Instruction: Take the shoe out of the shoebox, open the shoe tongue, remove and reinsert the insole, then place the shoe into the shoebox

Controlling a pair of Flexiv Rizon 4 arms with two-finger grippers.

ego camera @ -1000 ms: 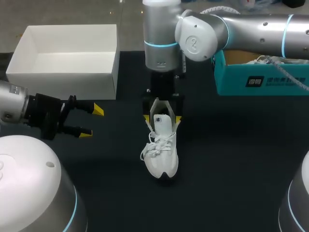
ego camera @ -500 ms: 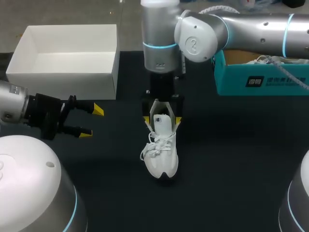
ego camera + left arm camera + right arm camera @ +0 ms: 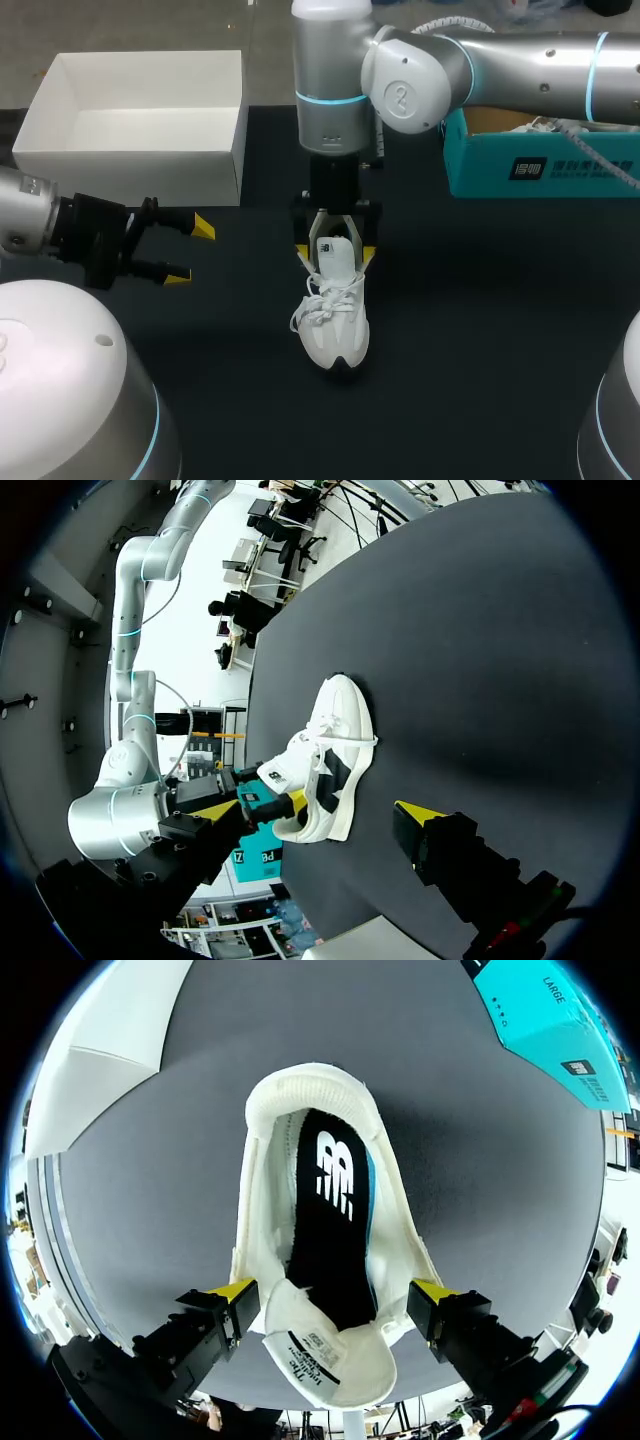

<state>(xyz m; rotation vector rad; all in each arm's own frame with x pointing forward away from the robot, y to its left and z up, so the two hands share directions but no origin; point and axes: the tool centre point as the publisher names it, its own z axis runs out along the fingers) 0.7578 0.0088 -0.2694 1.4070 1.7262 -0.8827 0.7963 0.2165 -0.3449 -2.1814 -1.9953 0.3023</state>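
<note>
Right pincer (image 3: 336,252), in the middle of the head view, stood released. Its yellow-tipped fingers (image 3: 303,250) were spread on either side of the white lace-up sneaker (image 3: 337,320), level with the raised white tongue (image 3: 338,258). They sat just beside its sides rather than pinching them, as far as could be told. The sneaker lay on the black tabletop (image 3: 480,330), out of the open white cardboard shoebox (image 3: 130,175) at the upper left. Its long axis ran up and down the frame, toe toward the lower edge, heel hidden under the pincer. The silver right arm (image 3: 520,60) crossed the upper frame from the right, its wrist turned straight down over the sneaker. The left pincer (image 3: 190,252), at the middle left, was also released and empty, well apart from the sneaker, so the right arm was the nearer.

From the left wrist, the sneaker sat well ahead of that pincer.

From the right wrist, the black insole (image 3: 325,1230) with its white logo lay inside the sneaker, running ahead from between the fingers toward the heel. By my reading the tongue was open and the insole not yet out. The pincer would have to narrow and dip into the mouth, closing across the insole's width.
</note>
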